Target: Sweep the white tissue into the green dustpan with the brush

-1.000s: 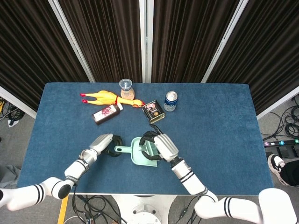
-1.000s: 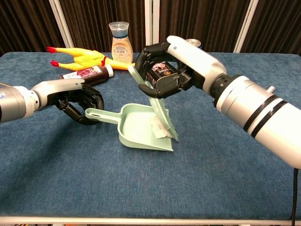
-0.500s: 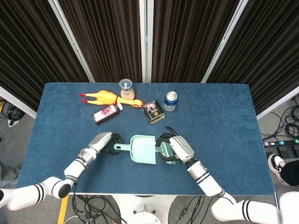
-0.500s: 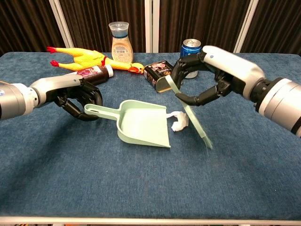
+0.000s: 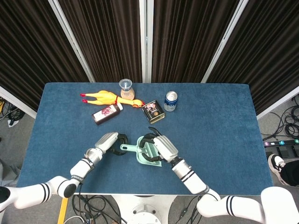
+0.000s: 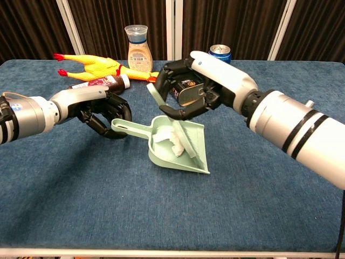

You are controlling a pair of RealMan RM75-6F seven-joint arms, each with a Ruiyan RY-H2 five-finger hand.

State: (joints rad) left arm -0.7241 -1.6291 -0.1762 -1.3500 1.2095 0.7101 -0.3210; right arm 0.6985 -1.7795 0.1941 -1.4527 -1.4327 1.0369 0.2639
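1. Now we see the white tissue [image 6: 176, 144] lying inside the green dustpan [image 6: 161, 155], a little below the centre of the chest view, touching the pan's floor and pressed against the brush.
2. We see the brush [image 6: 186, 141] leaning steeply, its lower edge down in the pan just right of the tissue and its handle running up and to the left.
3. Our right hand [image 6: 188, 89] wraps its fingers around the brush handle, holding it above the pan; in the head view the same hand [image 5: 156, 147] covers most of the pan's right half.
4. Our left hand [image 6: 105, 113] curls its fingers closed around the dustpan's handle, at centre left of the chest view; from the head view that hand [image 5: 111, 141] sits just left of the pan.
5. Further out, along the upper part of the blue table [image 6: 108, 205], we find a rubber chicken [image 6: 97, 66], a dark bottle [image 6: 99, 82] lying on its side, a clear lidded bottle [image 6: 136, 47], a small dark tin [image 5: 153, 111] and a blue can [image 5: 171, 101].
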